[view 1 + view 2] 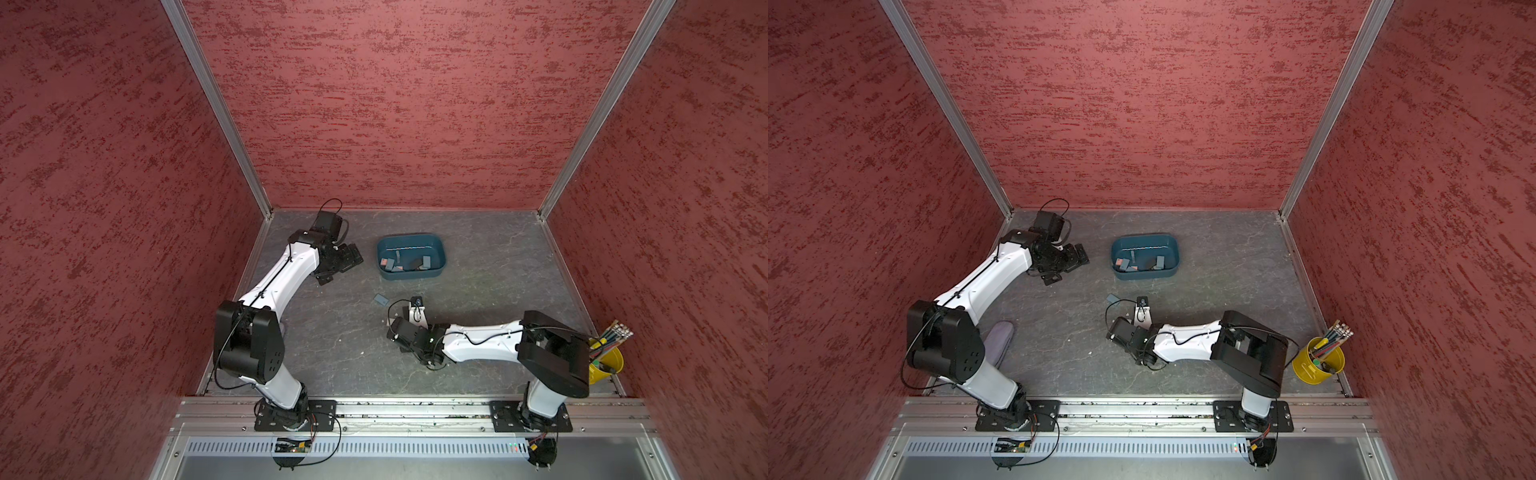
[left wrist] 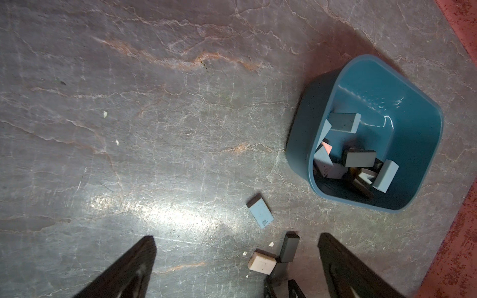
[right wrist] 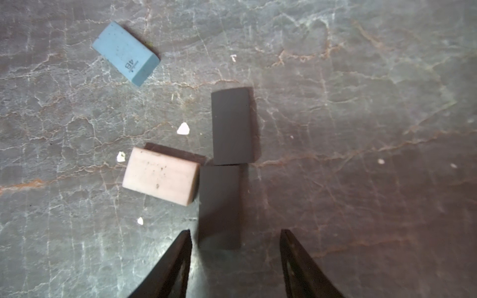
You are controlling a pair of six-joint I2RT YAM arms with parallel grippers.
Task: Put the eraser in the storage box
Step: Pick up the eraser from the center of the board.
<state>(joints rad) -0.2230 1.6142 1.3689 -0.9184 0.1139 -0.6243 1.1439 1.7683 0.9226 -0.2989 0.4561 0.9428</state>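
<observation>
Right jaws are seen apart, with one end of a dark eraser (image 3: 220, 206) between them on the table (image 3: 361, 103); left jaws are spread wide.

Both top views high overhead, whole table (image 1: 340, 361), wrist views close, downward, sharing blue eraser (image 2: 260, 215)

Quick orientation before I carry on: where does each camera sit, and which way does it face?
Top views: high above the front rail, facing down toward the back wall; left arm, right arm, storage box and yellow cup show in both.
Left wrist: on the left arm, facing down at the table and storage box; the open left end effector shows.
Right wrist: on the right arm, facing down at a dark eraser, its end between the parted jaws of the right end effector.
Shared: both wrist views show the blue eraser and pink eraser.
</observation>
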